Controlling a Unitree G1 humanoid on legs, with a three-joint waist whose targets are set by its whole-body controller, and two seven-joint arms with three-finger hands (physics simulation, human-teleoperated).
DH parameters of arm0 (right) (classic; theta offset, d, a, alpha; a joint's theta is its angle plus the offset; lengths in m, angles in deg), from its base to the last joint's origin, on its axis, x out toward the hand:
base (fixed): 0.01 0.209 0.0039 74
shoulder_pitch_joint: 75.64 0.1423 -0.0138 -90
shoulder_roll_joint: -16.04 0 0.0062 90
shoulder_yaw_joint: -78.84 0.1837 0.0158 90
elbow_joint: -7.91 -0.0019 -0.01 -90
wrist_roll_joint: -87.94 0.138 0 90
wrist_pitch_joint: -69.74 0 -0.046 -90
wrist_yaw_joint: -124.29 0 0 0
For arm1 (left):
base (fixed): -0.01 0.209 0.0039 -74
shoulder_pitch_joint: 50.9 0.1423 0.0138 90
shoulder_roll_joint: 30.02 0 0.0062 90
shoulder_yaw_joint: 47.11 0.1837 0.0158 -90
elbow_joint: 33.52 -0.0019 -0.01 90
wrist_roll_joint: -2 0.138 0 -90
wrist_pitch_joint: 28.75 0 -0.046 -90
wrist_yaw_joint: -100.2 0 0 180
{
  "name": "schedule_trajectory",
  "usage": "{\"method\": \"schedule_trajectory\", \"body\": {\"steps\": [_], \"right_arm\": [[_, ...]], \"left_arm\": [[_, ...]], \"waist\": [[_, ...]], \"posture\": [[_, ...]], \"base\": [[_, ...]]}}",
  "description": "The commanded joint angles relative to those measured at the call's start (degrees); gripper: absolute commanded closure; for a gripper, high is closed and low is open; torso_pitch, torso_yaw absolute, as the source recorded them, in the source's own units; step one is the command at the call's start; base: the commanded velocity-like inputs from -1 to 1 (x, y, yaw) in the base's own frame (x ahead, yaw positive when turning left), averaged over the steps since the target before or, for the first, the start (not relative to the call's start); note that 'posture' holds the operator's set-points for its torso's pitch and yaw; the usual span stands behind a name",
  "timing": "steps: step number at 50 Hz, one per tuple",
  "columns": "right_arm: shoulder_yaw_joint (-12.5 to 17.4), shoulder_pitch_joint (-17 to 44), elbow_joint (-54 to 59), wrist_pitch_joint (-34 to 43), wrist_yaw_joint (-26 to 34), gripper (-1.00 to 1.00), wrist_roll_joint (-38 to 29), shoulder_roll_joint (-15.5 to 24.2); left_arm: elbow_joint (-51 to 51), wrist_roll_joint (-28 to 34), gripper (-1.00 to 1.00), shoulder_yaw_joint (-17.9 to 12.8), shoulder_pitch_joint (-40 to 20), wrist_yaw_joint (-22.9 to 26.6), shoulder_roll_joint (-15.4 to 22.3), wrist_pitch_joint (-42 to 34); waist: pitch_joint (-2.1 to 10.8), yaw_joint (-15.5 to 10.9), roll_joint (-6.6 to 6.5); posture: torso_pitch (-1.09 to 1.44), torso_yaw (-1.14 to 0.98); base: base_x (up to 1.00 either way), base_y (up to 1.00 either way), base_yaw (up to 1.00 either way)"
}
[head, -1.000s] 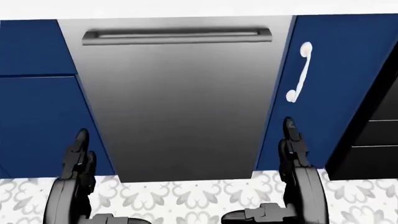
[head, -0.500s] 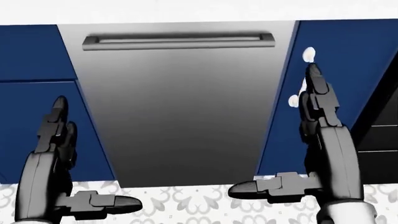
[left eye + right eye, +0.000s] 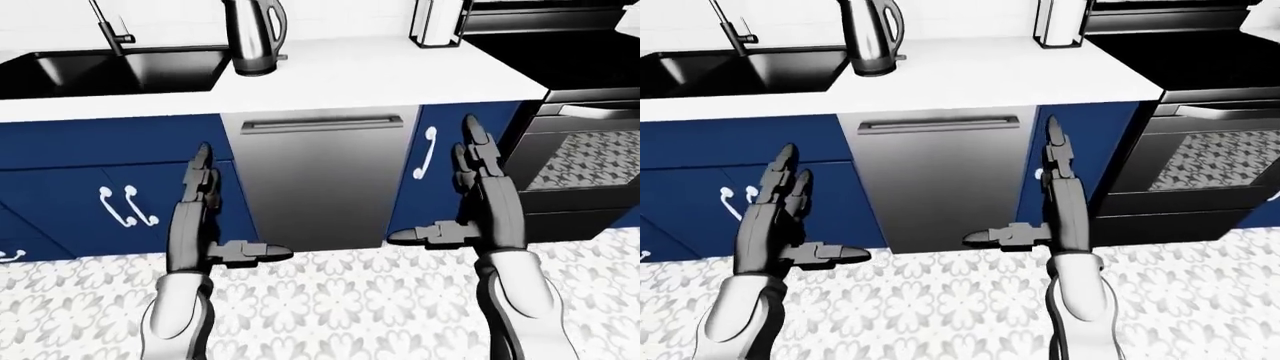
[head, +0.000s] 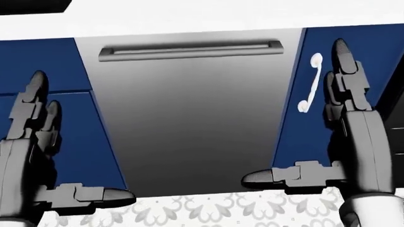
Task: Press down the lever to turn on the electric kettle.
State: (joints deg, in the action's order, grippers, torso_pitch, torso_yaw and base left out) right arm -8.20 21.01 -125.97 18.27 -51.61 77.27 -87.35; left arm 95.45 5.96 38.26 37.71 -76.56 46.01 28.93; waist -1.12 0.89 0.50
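Up on the white countertop (image 3: 380, 71), well above and beyond both hands, stands the electric kettle (image 3: 254, 34), a shiny steel body with a dark handle on its right side; only its lower part shows in the left-eye view, and its lever cannot be made out. It sits up and to the right of the left hand (image 3: 195, 217) and up and to the left of the right hand (image 3: 483, 191), well apart from either.

Both hands are raised with palms facing each other, fingers straight and pointing upward, thumbs stuck out sideways toward one another. Neither hand holds anything; the fingers of each are spread, not curled.

Between the two hands lies the stainless dishwasher door (image 3: 322, 184), with its long bar handle (image 3: 322, 122) just under the counter edge, higher than the left hand's fingertips. Just left of the right hand's fingers, a white cabinet pull (image 3: 426, 152) sits on a navy cabinet door (image 4: 379, 71). To the left of the left hand are two more white pulls (image 3: 125, 206) on navy doors.

Far up and left of the left hand, a dark sink (image 3: 100, 71) with a black faucet (image 3: 110, 26) is sunk into the counter. To the right of the right hand stands a black oven range (image 3: 580, 150). Below both hands spreads a patterned tile floor (image 3: 340, 300).
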Motion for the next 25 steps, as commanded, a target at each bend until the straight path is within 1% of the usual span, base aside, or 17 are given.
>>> {"method": "schedule_trajectory", "body": {"steps": [1, 3, 4, 5, 6, 7, 8, 10, 14, 15, 16, 19, 20, 21, 22, 23, 25], "right_arm": [[-0.22, 1.01, -2.00, -2.91, -0.04, -1.00, 0.54, -0.11], [-0.05, 0.91, -2.30, -3.07, -0.02, -1.00, 0.77, -0.06], [-0.15, 0.80, -2.03, -3.32, -0.09, -1.00, 0.73, -0.04], [-0.34, 0.66, -2.06, -3.49, -0.20, -1.00, 0.70, -0.13], [-0.36, 0.62, -2.07, -3.59, -0.23, -1.00, 0.80, -0.20], [-0.36, 0.56, -2.12, -4.00, -0.37, -1.00, 0.99, -0.33], [-0.25, 0.56, -2.49, -4.02, -0.56, -1.00, 1.26, -0.48], [-0.36, 0.48, -2.42, -4.14, -0.63, -1.00, 1.32, -0.40], [-0.63, -0.14, -1.98, -4.92, -0.95, -1.00, 1.45, -0.51], [-0.64, -0.19, -1.99, -5.00, -1.00, -1.00, 1.46, -0.50], [-0.62, -0.21, -1.94, -5.10, -1.01, -1.00, 1.49, -0.49], [-0.64, -0.64, -1.68, -5.88, -1.12, -1.00, 1.71, -0.63], [-0.66, -0.78, -1.66, -6.20, -1.20, -1.00, 1.88, -0.73], [-0.71, -0.86, -1.60, -6.34, -1.32, -1.00, 1.92, -0.79], [-0.68, -0.93, -1.37, -6.63, -1.41, -1.00, 2.06, -0.83], [-0.81, -1.20, -0.94, -7.16, -1.55, -1.00, 2.09, -0.88], [-0.84, -1.21, -0.66, -7.25, -1.69, -1.00, 2.14, -0.89]], "left_arm": [[1.19, -0.05, -1.00, -1.38, -0.38, -0.17, 0.45, 2.25], [2.58, -0.27, -1.00, -2.06, -1.21, -0.12, 0.74, 0.13], [1.51, -0.21, -1.00, -2.06, -0.40, -0.16, 0.61, 2.06], [3.22, -0.21, -1.00, -2.29, -1.33, -0.14, 0.89, -0.52], [2.01, -0.28, -1.00, -2.32, -0.60, -0.12, 0.72, 1.43], [3.36, -0.30, -1.00, -2.55, -1.35, -0.12, 0.95, -0.66], [2.68, -0.33, -1.00, -2.57, -1.04, -0.13, 0.87, 0.30], [2.95, -0.30, -1.00, -2.50, -1.13, -0.17, 0.87, -0.08], [3.66, 0.04, -1.00, -2.60, -0.85, -0.02, 0.96, -0.29], [1.94, 0.12, -1.00, -2.36, 0.17, -0.04, 0.65, 2.41], [3.16, 0.20, -1.00, -2.33, -0.52, -0.03, 0.78, 0.51], [3.93, 0.33, -1.00, -2.17, -0.79, 0.03, 0.80, -0.52], [3.61, 0.30, -1.00, -2.19, -0.44, 0.06, 0.71, 0.22], [4.06, 0.28, -1.00, -2.29, -0.76, 0.09, 0.78, -0.49], [2.61, 0.25, -1.00, -2.22, 0.37, 0.13, 0.54, 2.12], [4.12, 0.24, -1.00, -2.38, -0.65, 0.16, 0.76, -0.34], [4.00, 0.25, -1.00, -2.46, -0.87, 0.16, 0.82, -0.47]], "waist": [[0.14, -0.01, -0.07], [-0.32, 0.21, -1.68], [-0.06, 0.35, -3.24], [0.79, 0.29, -5.83], [1.50, 0.49, -6.49], [0.21, -0.26, -5.02], [-0.36, 0.03, -4.84], [-0.03, -0.20, -3.10], [-0.37, -0.15, -0.69], [-0.38, -0.11, -0.09], [-0.44, -0.12, 0.58], [-0.10, -0.04, 3.51], [-0.12, 0.69, 1.74], [-0.21, -0.86, 3.22], [-0.14, -0.50, 1.85], [0.07, -0.64, 0.73], [-0.52, -0.39, -1.56]], "posture": [[0.00, 0.00], [0.00, 0.00], [0.00, 0.00], [0.00, 0.00], [0.00, 0.00], [0.00, 0.00], [0.00, 0.00], [0.00, 0.00], [0.00, 0.00], [0.00, 0.00], [0.00, 0.00], [0.00, 0.00], [0.00, 0.00], [0.00, 0.00], [0.00, 0.00], [0.00, 0.00], [0.00, 0.00]], "base": [[0.00, 0.43, 0.00], [0.00, 0.41, 0.00], [0.00, 0.40, 0.00], [0.00, 0.41, 0.00], [0.00, 0.39, 0.00], [0.00, 0.39, 0.00], [0.00, 0.39, 0.00], [0.00, 0.39, 0.00], [0.00, 0.38, 0.00], [0.00, 0.37, 0.00], [0.00, 0.38, 0.00], [0.00, 0.38, 0.00], [0.00, 0.36, 0.00], [0.00, 0.00, 0.34], [0.00, 0.00, 0.35], [0.00, 0.00, 0.35], [0.00, 0.00, 0.35]]}}
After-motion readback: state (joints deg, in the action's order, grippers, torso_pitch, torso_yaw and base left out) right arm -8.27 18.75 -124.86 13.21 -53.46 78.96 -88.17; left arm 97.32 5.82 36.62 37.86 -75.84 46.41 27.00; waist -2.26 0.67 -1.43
